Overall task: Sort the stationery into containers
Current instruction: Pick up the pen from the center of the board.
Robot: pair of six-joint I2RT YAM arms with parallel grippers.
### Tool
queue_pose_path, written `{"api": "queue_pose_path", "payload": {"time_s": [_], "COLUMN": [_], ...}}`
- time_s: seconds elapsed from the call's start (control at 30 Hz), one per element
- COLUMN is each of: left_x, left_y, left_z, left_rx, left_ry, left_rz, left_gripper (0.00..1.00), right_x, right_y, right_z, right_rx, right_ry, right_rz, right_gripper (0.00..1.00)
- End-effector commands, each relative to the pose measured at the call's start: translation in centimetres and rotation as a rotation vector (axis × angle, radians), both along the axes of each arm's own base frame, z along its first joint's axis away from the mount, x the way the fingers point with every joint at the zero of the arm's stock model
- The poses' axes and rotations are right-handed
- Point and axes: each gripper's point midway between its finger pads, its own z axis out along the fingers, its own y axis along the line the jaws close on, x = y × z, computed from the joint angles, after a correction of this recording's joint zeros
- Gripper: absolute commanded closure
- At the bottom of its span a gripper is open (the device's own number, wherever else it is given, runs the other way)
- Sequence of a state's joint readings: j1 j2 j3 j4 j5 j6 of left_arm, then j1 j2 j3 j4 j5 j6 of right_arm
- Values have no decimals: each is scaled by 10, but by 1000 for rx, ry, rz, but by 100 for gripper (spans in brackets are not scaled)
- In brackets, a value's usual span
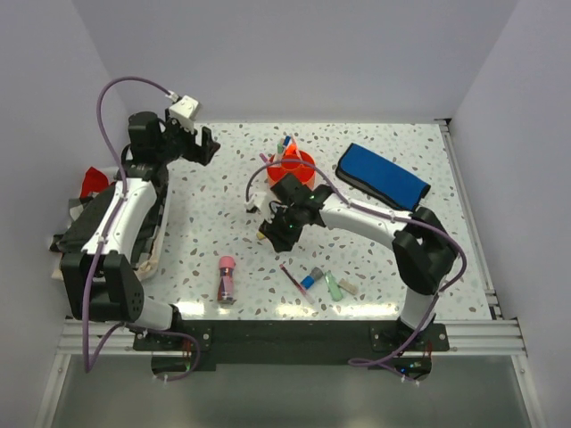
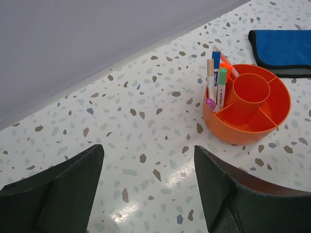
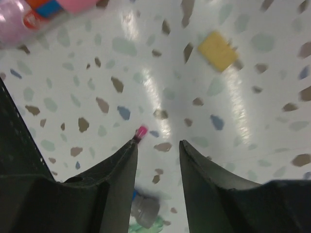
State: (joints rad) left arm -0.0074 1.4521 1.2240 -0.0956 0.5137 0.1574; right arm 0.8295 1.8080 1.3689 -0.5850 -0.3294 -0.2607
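No text can be read anywhere. The pens (image 2: 221, 90) in the caddy (image 2: 243, 133) carry print. It is too small to make out.

The table (image 2: 146, 121) has a hard, smooth, speckled stone-look top, glossy enough to throw white glare. The caddy (image 2: 243, 131) is orange plastic, finely ribbed on its outer wall and smooth with a soft sheen inside. The markers (image 2: 221, 87) in it have smooth plastic barrels. The blue pouch (image 2: 284, 46) looks like matt woven cloth with dark fabric edging. The fingers of the left gripper (image 2: 148, 148) and right gripper (image 3: 158, 143) are matt black plastic, faintly grainy. The glue tube (image 3: 19, 24) is translucent glossy plastic; the eraser (image 3: 217, 50) looks dull and rubbery. The rail (image 1: 464, 337) is bare brushed metal.
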Motion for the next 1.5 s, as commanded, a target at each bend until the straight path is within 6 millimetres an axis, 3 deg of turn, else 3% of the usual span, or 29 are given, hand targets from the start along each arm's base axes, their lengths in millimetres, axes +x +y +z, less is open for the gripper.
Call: {"api": "queue_pose_path", "payload": {"time_s": [0.0,0.13,0.37,0.83,0.9,0.93,1.1,1.17,1.27,1.4,1.47], "left_x": [-11,-22,-34,-33,-33,-33,-30,-29,-25,-13,-7], "left_y": [17,19,23,22,23,23,25,25,24,23,20], "left_z": [7,4,-1,-7,-7,-9,-11,-12,-8,-4,5], "left_rx": [2,-4,-16,-33,-34,-33,-32,-32,-27,-32,-38], "left_ry": [-33,-32,-22,-12,-10,-7,-1,6,1,-1,-16], "left_rz": [60,63,65,59,60,60,63,60,52,37,21], "left_gripper": [20,20,20,20,20,20,20,20,20,20,20], "right_x": [-31,-45,-45,-47,-52,-54,-59,-58,-49,-23,-7], "right_y": [-12,-12,-14,-18,-18,-19,-17,-13,-2,27,28], "right_z": [-16,-30,-51,-80,-89,-93,-109,-105,-81,-15,15], "right_rx": [-137,-169,-217,-311,-345,-359,-406,-395,-336,-129,-29], "right_ry": [35,73,80,83,86,94,125,126,111,121,171], "right_rz": [-49,-105,-146,-178,-162,-161,-133,-128,-122,-111,-123], "right_gripper": [56,55,54,55,60,70,95,100,100,100,100]}}
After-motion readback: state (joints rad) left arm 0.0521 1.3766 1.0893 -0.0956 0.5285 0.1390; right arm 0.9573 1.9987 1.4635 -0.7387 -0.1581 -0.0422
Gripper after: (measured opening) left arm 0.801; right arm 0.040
